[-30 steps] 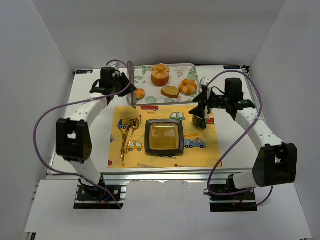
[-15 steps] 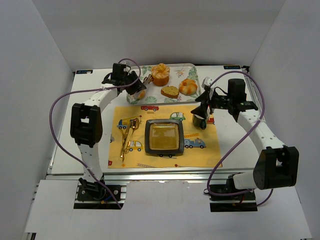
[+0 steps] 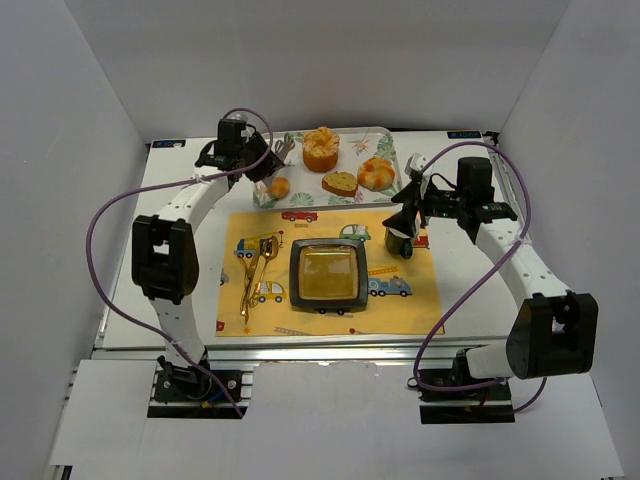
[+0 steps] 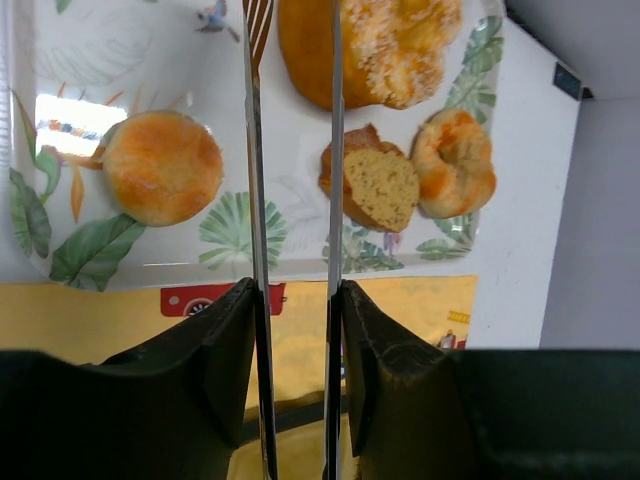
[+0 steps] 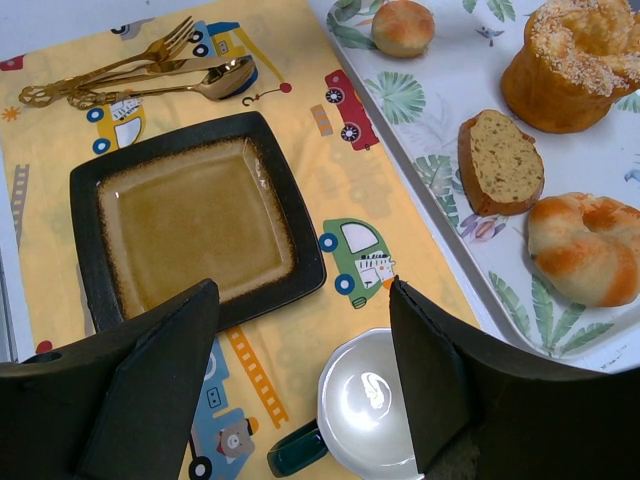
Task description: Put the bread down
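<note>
The bread (image 3: 321, 148) is a tall orange-brown bun with a pale lumpy top, standing at the back of the leaf-print tray (image 3: 387, 140). My left gripper (image 3: 258, 165) is at the tray's left end, shut on metal tongs (image 3: 284, 150) whose tips point toward the bread. In the left wrist view the two tong blades (image 4: 252, 150) run parallel from between my fingers (image 4: 225, 340) up to the bread (image 4: 385, 45), slightly apart. My right gripper (image 3: 405, 215) hangs open over a white cup (image 5: 375, 405), and its wrist view shows the bread (image 5: 570, 65) at the top right.
The tray also holds a small round roll (image 3: 279, 186), a bread slice (image 3: 340, 183) and a knotted roll (image 3: 376, 173). On the yellow placemat (image 3: 410, 305) lie a dark square plate (image 3: 328, 275) and gold cutlery (image 3: 252, 270). The cup (image 3: 398, 240) has a green handle.
My left arm has swung toward the tray. The tongs, upright beside the tray a second ago, now reach over it toward the bread. The right arm has barely moved.
</note>
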`<state>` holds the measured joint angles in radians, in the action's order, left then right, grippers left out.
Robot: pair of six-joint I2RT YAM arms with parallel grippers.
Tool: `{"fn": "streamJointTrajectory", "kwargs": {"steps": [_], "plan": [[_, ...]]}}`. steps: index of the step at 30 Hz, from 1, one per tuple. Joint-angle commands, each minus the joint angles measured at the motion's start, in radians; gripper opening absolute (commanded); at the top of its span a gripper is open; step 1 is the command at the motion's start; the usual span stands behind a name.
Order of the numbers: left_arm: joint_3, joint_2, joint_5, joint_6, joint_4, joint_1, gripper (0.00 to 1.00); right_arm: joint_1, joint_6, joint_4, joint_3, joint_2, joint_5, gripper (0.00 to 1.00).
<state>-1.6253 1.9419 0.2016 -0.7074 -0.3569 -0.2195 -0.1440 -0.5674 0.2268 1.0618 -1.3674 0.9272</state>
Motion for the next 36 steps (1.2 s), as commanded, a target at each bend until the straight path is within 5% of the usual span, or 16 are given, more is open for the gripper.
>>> {"fn": "streamJointTrajectory", "kwargs": {"steps": [1, 36], "plan": [[0.001, -0.077, 0.047, -0.030, 0.053, -0.003, 0.48, 0.006, 0.006, -0.037, -0.003, 0.013, 0.032, 0.74], [-0.159, 0.144, 0.154, -0.041, 0.015, -0.035, 0.51, 0.007, -0.003, -0.021, -0.005, 0.027, 0.025, 0.74]]}}
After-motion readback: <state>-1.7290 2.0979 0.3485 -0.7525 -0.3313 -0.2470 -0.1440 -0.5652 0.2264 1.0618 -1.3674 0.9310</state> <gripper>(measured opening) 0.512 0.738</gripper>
